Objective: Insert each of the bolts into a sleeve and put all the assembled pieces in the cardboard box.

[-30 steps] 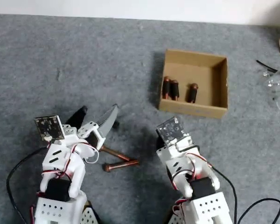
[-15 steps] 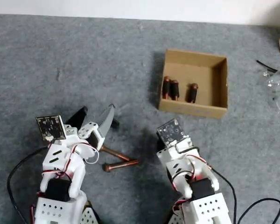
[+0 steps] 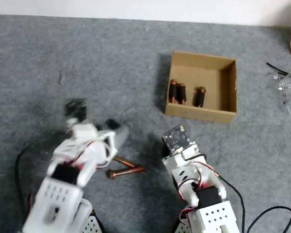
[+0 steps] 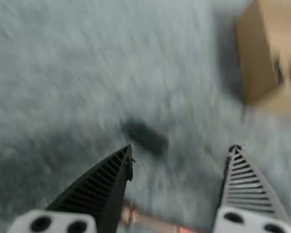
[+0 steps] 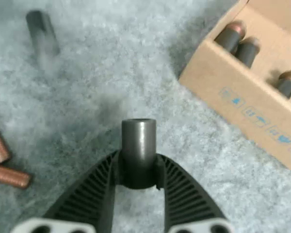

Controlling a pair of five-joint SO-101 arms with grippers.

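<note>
Right gripper: the right gripper (image 5: 138,165) is clenched on a dark sleeve (image 5: 138,143). It grips the lower half, so the open bore end stands free.
Left gripper: the left gripper (image 4: 183,150) is released, fingers wide apart, above a loose sleeve (image 4: 145,137) that lies on its side on the counter (image 3: 48,58).
Bolts: two copper bolts (image 3: 126,169) lie close together near the counter's near edge, between the two arms.
Box: the cardboard box (image 3: 199,114) sits toward the far edge on the right arm's side, with three assembled pieces (image 3: 182,93) lying in it.
Bolt handling: they are probably rigid metal, light enough for these fingers and not fragile. The threads should give the fingers some bite, but the round shank may roll. It is best taken across the shank near the head, leaving the threaded tip bare to enter the bore.
Sleeve handling: it looks smooth and stiff, so it may twist or slip under a side push. The present low hold looks sound.
Counter surface: the fuzzy grey cover likely damps rolling, though fingertips may need to press into the pile to get under a bolt.
</note>
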